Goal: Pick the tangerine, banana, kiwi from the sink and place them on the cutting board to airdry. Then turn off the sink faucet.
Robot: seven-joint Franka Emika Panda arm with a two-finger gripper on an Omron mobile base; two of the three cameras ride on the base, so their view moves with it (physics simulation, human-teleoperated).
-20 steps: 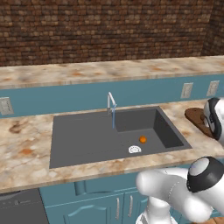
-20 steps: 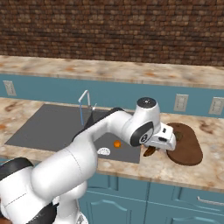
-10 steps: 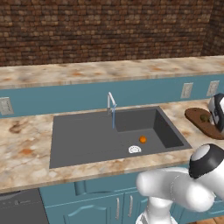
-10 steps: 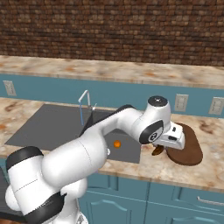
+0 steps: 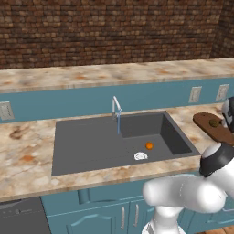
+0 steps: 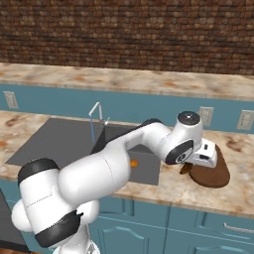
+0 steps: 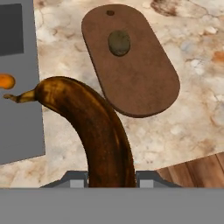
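Observation:
In the hand view my gripper (image 7: 111,177) is shut on the banana (image 7: 96,127), a dark brown crescent that hangs over the counter between the sink (image 7: 17,127) and the cutting board (image 7: 131,61). The kiwi (image 7: 119,43) lies on the board near its far end. The tangerine (image 7: 6,81) rests in the sink basin. In the right base view the gripper (image 6: 194,164) holds the banana (image 6: 186,169) at the left edge of the cutting board (image 6: 213,173). The sink faucet (image 5: 116,107) runs a thin blue stream, and the tangerine (image 5: 149,145) sits beside the white drain (image 5: 140,156).
A brick wall and a raised counter ledge (image 5: 114,73) run behind the sink (image 5: 91,146). Wall outlets (image 5: 195,94) sit on the blue backsplash. Marbled countertop (image 6: 198,191) surrounds the board. My own arm (image 6: 124,158) stretches across the sink's right side.
The arm has swung right, carrying the banana from the sink's right edge over to the left edge of the cutting board. The tangerine and kiwi stay put.

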